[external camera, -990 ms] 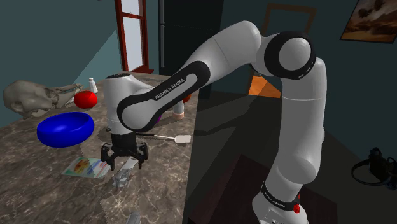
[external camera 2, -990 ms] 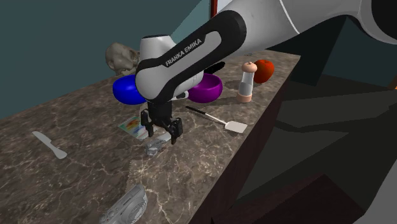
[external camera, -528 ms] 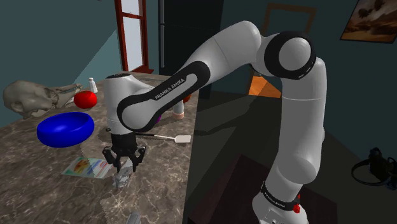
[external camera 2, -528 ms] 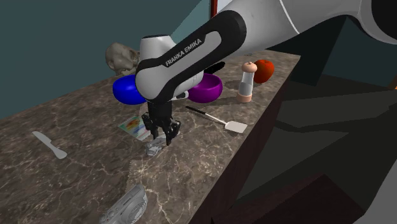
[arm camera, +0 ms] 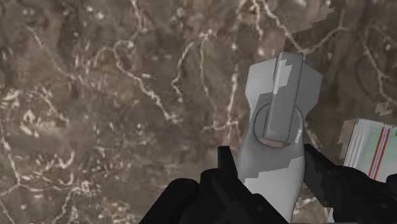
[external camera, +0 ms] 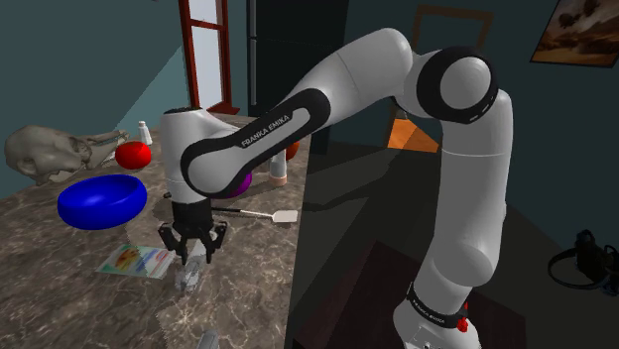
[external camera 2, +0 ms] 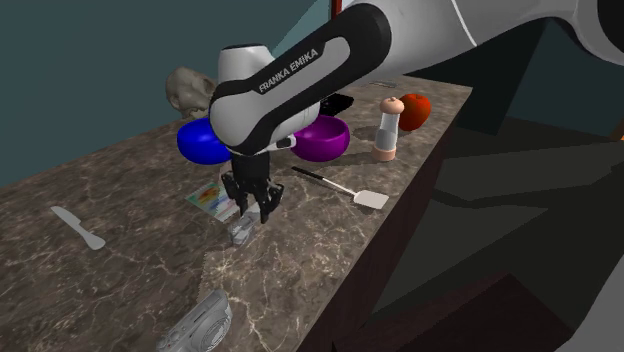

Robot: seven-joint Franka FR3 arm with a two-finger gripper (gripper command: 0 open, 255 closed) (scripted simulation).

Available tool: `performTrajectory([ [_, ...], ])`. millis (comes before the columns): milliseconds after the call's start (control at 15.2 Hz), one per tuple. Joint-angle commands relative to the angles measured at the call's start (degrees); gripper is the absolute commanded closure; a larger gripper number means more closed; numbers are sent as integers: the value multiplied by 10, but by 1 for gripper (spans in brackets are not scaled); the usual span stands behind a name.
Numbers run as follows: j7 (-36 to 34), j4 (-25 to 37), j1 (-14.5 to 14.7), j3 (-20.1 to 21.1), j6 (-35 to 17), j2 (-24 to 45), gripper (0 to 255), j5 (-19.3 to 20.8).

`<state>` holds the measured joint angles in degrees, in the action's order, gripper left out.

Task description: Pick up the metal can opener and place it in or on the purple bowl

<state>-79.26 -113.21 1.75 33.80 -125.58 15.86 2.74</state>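
The can opener [arm camera: 275,127], a flat grey piece with a round knob, sits clasped between my black fingers [arm camera: 226,167]. My gripper [external camera 2: 252,210] points straight down over the marble counter, shut on the opener's upper end; the opener [external camera 2: 240,230] hangs just above the stone. In the shoulder view my gripper [external camera: 193,252] holds the can opener [external camera: 188,274] beside a leaflet. The purple bowl [external camera 2: 322,139] stands further back on the counter, behind my forearm; a sliver of the purple bowl [external camera: 239,185] shows past the arm.
A blue bowl [external camera: 101,200] sits next to the purple one, with a skull [external camera: 50,152] and a red fruit [external camera: 132,155] behind. A spatula [external camera 2: 340,187], a pepper mill [external camera 2: 388,128], a leaflet [external camera: 134,260], a pale knife [external camera 2: 78,227] and a grey camera [external camera 2: 197,322] lie around. The counter's edge [external camera: 298,288] is close.
The fingers went from wide open to shut on the can opener. Since then the hand has risen slightly, taking the opener with it.
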Motion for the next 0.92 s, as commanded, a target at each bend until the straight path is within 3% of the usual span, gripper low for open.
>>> performTrajectory([
  [0,2,5,-2,3,14,-10,255,-6],
  [858,14,58,-11,11,104,-54,255,-34],
])
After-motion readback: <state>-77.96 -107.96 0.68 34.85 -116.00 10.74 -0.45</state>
